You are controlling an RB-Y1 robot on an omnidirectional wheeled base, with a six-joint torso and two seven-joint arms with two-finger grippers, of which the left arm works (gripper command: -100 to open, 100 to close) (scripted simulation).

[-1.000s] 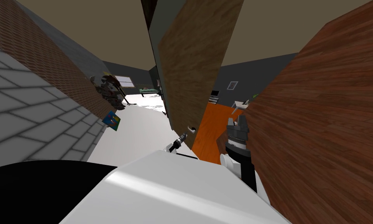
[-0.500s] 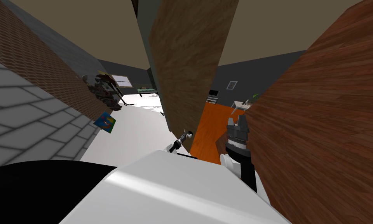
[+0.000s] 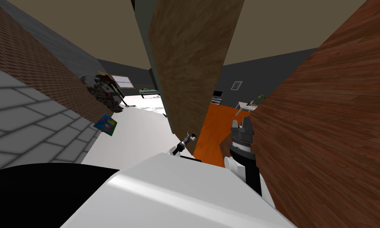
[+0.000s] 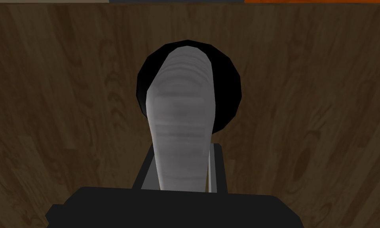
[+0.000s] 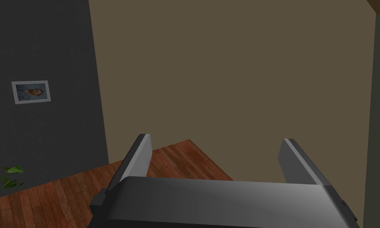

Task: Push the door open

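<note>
**Left gripper clamped on the handle of a brown wooden door**

Head view: a tall brown wooden door point(image 3: 193, 59) rises in the middle of the scene, seen almost edge-on. A white floor point(image 3: 141, 126) lies to its left and an orange floor point(image 3: 215, 134) to its right. Low on the door's near edge sits a small grey handle point(image 3: 191, 137), and the left gripper point(image 3: 186, 140) reaches up to it. Further right, the right gripper point(image 3: 242, 126) points upward beside a reddish wooden wall point(image 3: 335, 118).

Left wrist view: the door point(image 4: 66, 118) is close ahead. The grey lever handle point(image 4: 181, 111) juts from a black round plate point(image 4: 228, 91) toward the left gripper point(image 4: 181, 146), whose jaws pinch the handle's sides.

Right wrist view: the right gripper point(image 5: 217, 146) holds nothing, its jaws spread wide.
</note>
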